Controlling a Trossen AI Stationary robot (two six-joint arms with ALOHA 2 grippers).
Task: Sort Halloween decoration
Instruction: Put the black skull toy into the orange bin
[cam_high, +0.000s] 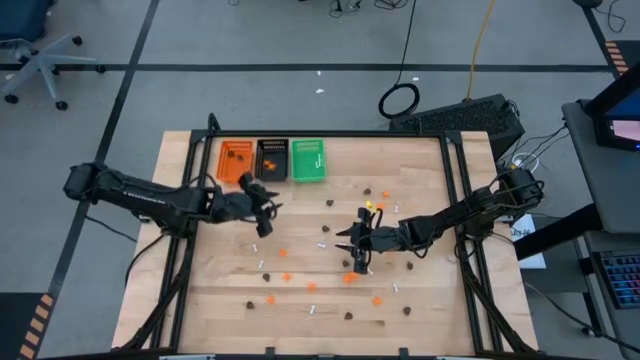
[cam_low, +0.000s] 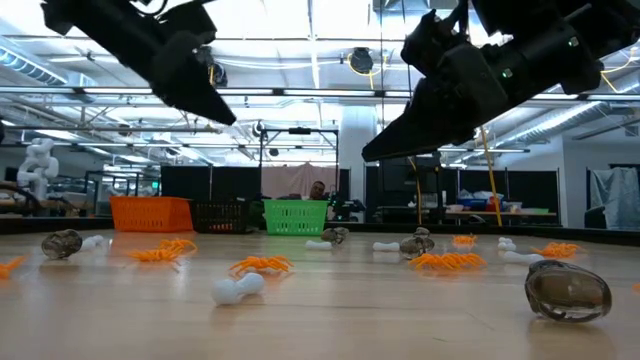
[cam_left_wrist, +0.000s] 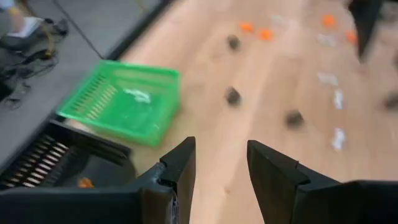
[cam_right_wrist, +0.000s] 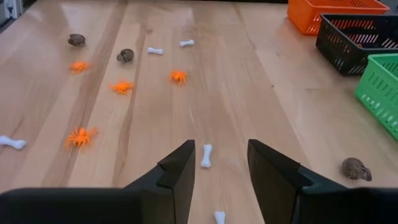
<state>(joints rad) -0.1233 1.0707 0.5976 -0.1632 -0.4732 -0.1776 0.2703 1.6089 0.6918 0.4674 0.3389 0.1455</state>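
Right wrist view shows the decorations most clearly: orange spiders (cam_right_wrist: 80, 136), brown skulls (cam_right_wrist: 125, 55) and white bones (cam_right_wrist: 206, 155) scattered over the wooden table (cam_right_wrist: 261, 93), one bone lying just ahead of the gap between the right gripper (cam_right_wrist: 221, 165) fingers; those fingers stand apart with nothing between them. More pieces spread across the middle and near side of the table in the high view, well apart from the trays; the orange tray (cam_high: 236, 161), black tray (cam_high: 272, 160) and green tray (cam_high: 308, 160) sit side by side at the far edge, and each seems to hold a few bits already.

Left gripper (cam_left_wrist: 221, 163) hangs beside the black tray, fingers apart and empty (one orange speck shows inside that tray).

Risks, as I judge them: the pieces are tiny and light, so a closing finger could flick the bone away instead of pinching it; a slightly off descent could jam a fingertip on the wood; neighbouring trays touch, so a release near a shared wall could drop a piece in the wrong one.

Hard to make out: the left wrist view is smeared, so the tray contents stay uncertain; the low view cuts off both arms at the top.
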